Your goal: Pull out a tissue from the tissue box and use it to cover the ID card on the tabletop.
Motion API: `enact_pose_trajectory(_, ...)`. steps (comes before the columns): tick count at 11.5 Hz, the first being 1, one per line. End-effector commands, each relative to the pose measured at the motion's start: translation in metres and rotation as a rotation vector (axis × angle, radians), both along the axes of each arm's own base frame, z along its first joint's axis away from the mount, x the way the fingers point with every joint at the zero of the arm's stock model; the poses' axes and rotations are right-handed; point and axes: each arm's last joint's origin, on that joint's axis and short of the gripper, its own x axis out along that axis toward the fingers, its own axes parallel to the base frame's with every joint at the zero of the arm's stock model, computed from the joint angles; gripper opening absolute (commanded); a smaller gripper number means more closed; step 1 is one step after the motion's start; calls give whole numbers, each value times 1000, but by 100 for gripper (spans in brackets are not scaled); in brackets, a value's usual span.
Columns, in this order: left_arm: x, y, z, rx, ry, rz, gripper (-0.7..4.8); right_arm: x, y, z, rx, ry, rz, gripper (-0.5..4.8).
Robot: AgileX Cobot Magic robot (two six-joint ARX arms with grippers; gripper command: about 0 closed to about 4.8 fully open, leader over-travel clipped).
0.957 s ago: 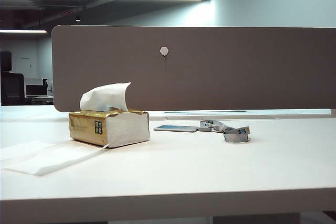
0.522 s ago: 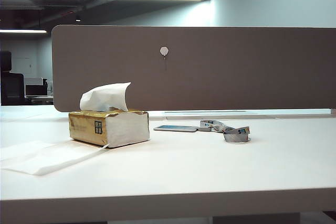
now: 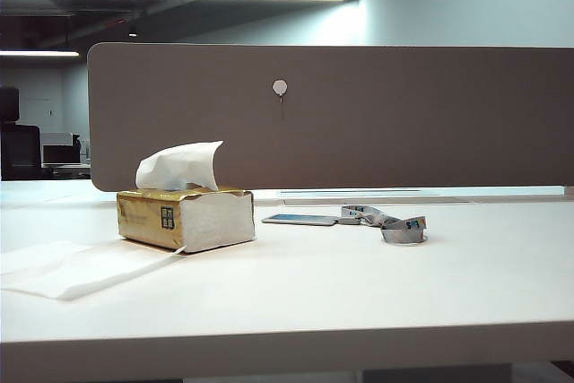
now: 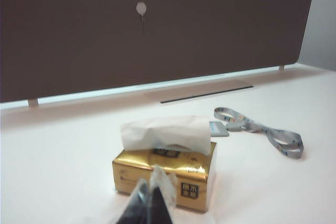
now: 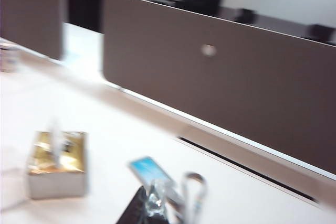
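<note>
On the left of the exterior view a long flat white paper sheet [image 3: 76, 268] lies on the wide, smooth white bench [image 3: 359, 284], its near end just beside the gold-yellow soft tissue box [image 3: 184, 218]. The box rests on the bench with its white end toward the camera and a small dark square label on its gold side. A thin white tissue [image 3: 179, 166] stands up out of its top, crumpled and leaning. To the right, apart from the box, the pale blue-grey ID card [image 3: 300, 219] lies flat and uncovered, clipped to a grey-blue printed lanyard [image 3: 395, 223] that ends in a coil. A brown-grey upright partition panel [image 3: 359, 118] stands behind everything.

Neither arm shows in the exterior view. In the left wrist view the left pincer [image 4: 151, 203] hangs in front of the box, fingers pressed together, pinching nothing. In the blurred right wrist view the right pincer [image 5: 157, 208] is above the bench near the card [image 5: 149, 170], its tips together and empty.
</note>
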Motion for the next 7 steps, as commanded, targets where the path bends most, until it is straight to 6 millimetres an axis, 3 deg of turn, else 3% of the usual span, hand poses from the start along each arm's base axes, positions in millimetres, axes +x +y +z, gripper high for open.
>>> enact_pose_trajectory(1, 0, 0, 4, -6, -29, 19, -5, 78, 49, 21, -19, 151, 228, -5)
enact_pose_trajectory(2, 0, 0, 4, -6, -30, 17, -5, 87, 57, 19, -21, 156, 249, -5)
enact_pose_trajectory(3, 0, 0, 4, -6, -29, 18, -5, 116, 83, 3, -22, 139, 307, -4)
enact_pose_trajectory(5, 0, 0, 4, -9, -28, 17, -5, 129, 97, -10, -22, 134, 327, 2)
enact_pose_trajectory(6, 0, 0, 4, -9, -27, 18, -5, 145, 115, -31, -8, 165, 358, 9)
enact_pose_trajectory(7, 0, 1, 4, -9, -27, 20, -5, 158, 126, -49, 27, 226, 358, 68)
